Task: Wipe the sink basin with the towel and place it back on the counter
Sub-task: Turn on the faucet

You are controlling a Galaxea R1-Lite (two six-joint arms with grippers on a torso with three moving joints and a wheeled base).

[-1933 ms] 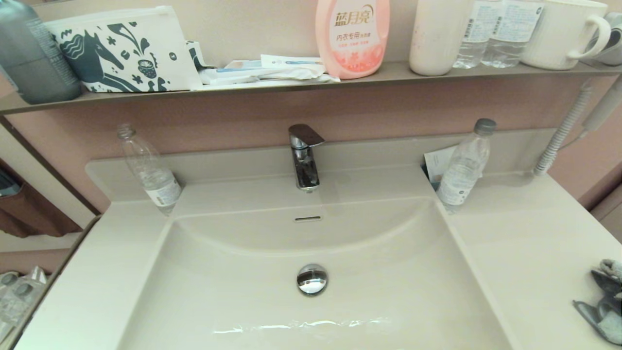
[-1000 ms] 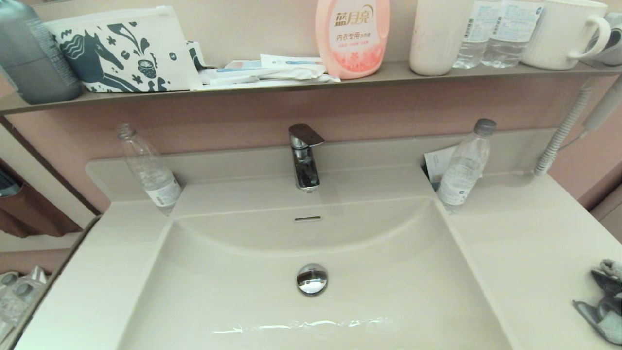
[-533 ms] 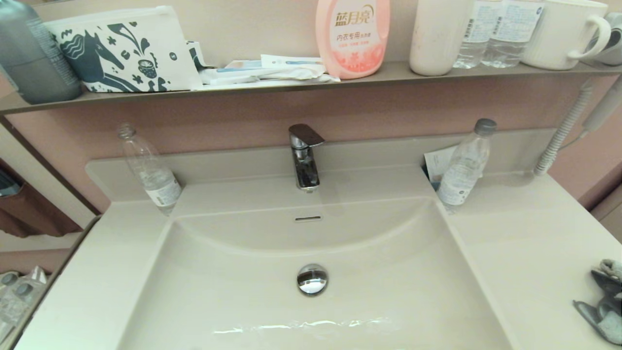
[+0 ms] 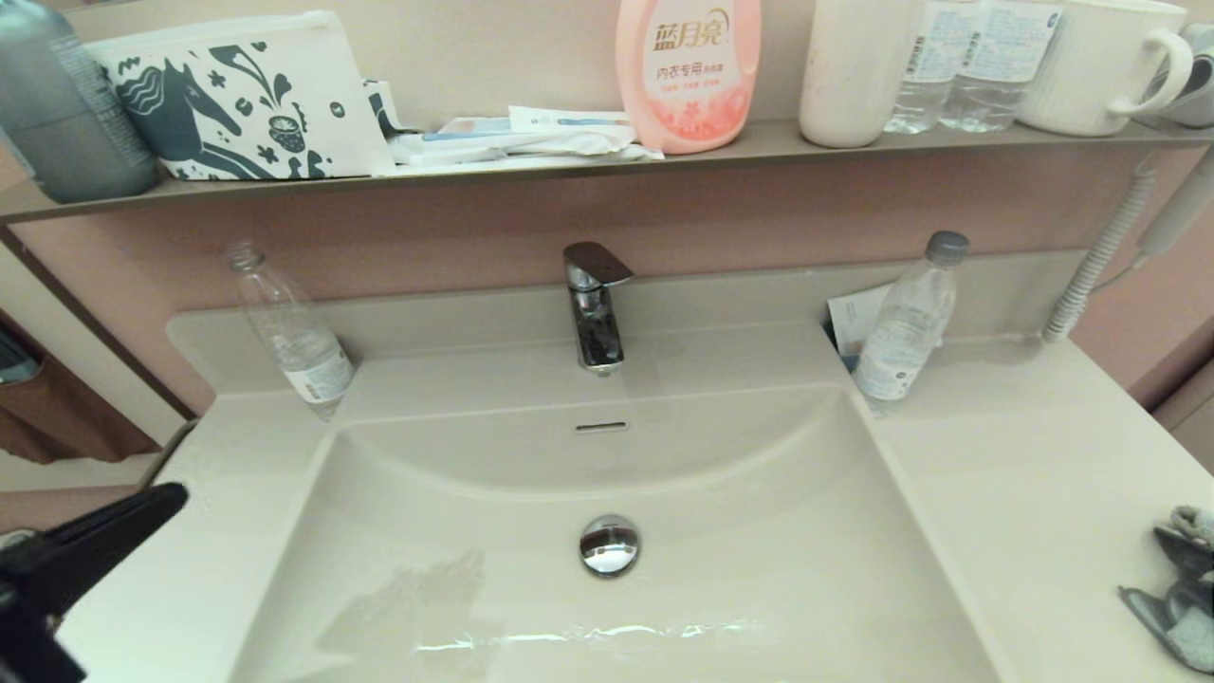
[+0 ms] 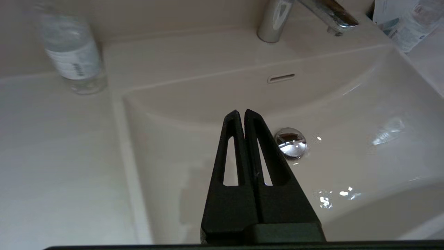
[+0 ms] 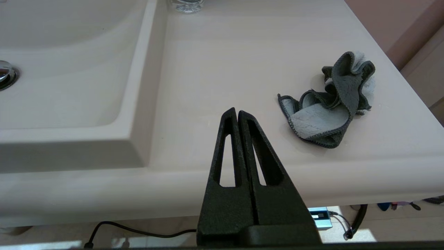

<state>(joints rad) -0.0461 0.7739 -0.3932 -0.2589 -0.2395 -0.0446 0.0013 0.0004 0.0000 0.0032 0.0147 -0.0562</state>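
Note:
The towel [image 4: 1181, 593] lies crumpled, dark grey and pale grey-blue, on the counter [image 4: 1024, 474] at the far right front edge; it also shows in the right wrist view as the towel [image 6: 333, 104]. The cream-white sink basin [image 4: 759, 531] with its chrome drain plug [image 4: 609, 544] holds no cloth. My left gripper [image 4: 166, 498] reaches in at the lower left above the counter's left front, shut and empty, and in its own view the left gripper [image 5: 241, 113] points at the basin [image 5: 364, 104]. My right gripper [image 6: 234, 111] is shut and empty, low at the counter's front edge, left of the towel.
A chrome faucet [image 4: 593, 304] stands behind the basin. Clear plastic bottles stand at the left [image 4: 289, 332] and right [image 4: 906, 323] back corners. A brown-grey shelf [image 4: 569, 166] above carries a pouch, papers, a pink detergent bottle [image 4: 688, 71], cups. A hose [image 4: 1095, 261] hangs at right.
My left gripper has come into the head view at the lower left, casting a shadow in the basin. The towel and everything else stay put.

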